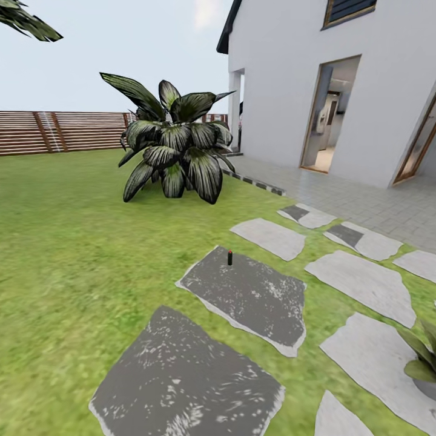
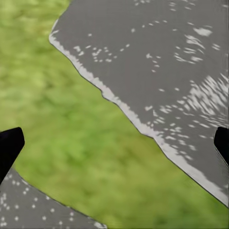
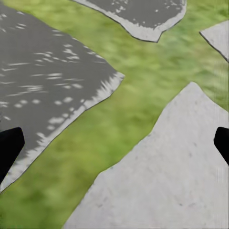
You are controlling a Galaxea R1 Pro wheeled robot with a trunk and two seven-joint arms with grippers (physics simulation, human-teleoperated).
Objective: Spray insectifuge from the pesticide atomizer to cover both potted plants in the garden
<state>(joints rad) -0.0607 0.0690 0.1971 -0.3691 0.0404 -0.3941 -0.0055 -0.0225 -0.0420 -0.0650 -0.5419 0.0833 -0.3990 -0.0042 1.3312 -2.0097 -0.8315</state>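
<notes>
The pesticide atomizer [image 1: 230, 257], a slim dark bottle with a red spot on top, stands upright on the far edge of a dark grey stone slab [image 1: 254, 297] in the garden lawn. One potted plant [image 1: 422, 354] with pointed light-green leaves pokes in at the right edge, partly cut off. In the left wrist view my left gripper [image 2: 114, 145] hangs open over grass and slab edges, its dark fingertips [image 2: 9, 145] far apart. My right gripper [image 3: 114, 148] is likewise open above grass between two slabs, nothing between its fingers.
A big dark striped-leaf bush [image 1: 174, 145] grows on the lawn beyond the atomizer. A brown slatted fence [image 1: 60, 130] closes the back left. The white house [image 1: 284, 79] with an open doorway [image 1: 330, 115] and a paved patio [image 1: 363, 203] lies to the right. Stone slabs cross the grass.
</notes>
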